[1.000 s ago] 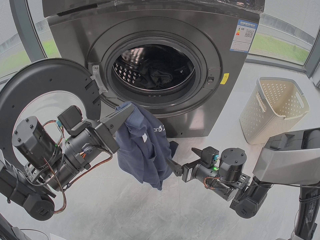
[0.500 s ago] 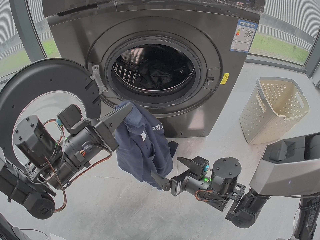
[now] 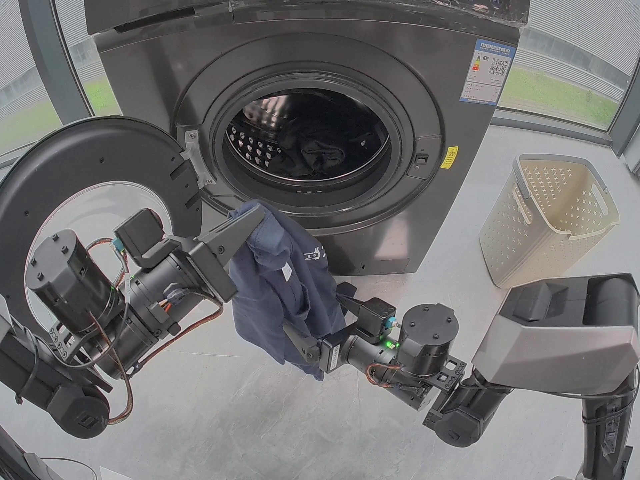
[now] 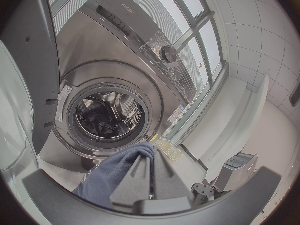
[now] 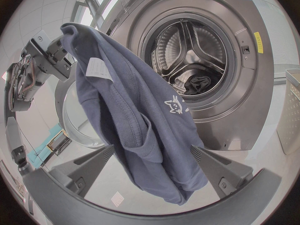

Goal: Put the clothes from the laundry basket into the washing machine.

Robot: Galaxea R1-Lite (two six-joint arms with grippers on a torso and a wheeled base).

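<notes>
Navy garment [image 3: 283, 281] hangs in front of the open washing machine [image 3: 413, 188], just below the rim of its drum opening [image 3: 307, 138]. It is pinched at its top edge by the left jaws, which are pressed together on the cloth. A small white cat print and a white label show on the fabric. The right jaws are spread wide on either side of the garment's lower part; whether they touch the cloth is hard to tell. A dark piece of clothing [image 3: 317, 148] lies inside the drum. The round door [image 3: 87, 161] stands swung open on the left. A cream laundry basket [image 3: 550, 218] sits on the pale floor [image 3: 233, 421] to the machine's right, well apart from the garment.
</notes>
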